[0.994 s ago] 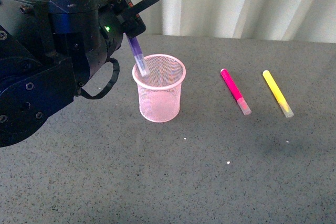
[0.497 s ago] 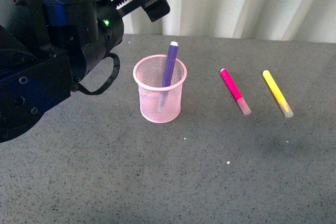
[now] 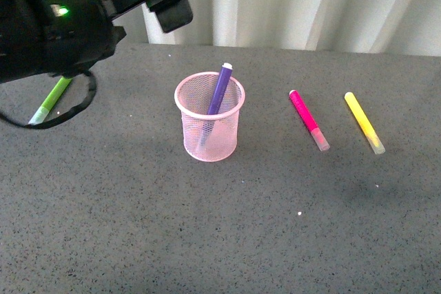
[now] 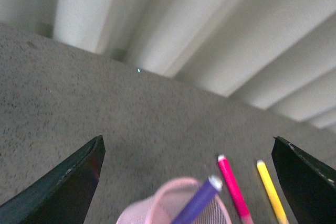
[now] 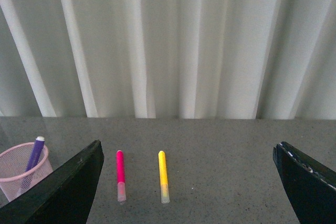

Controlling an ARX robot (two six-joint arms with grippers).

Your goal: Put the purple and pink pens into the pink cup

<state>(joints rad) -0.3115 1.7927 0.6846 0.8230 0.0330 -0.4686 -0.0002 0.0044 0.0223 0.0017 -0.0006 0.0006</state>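
left of the pink cup point(image 3: 210, 144), left fingers point(image 4: 63, 187) wide, empty

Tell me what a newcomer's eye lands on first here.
The light pink wire-mesh cup at the table's middle, with a deep purple marker leaning inside, its tip above the rim. To its right a magenta pink marker and a yellow marker lie side by side on the grey tabletop. The robot's bulky black left arm looms at upper left.
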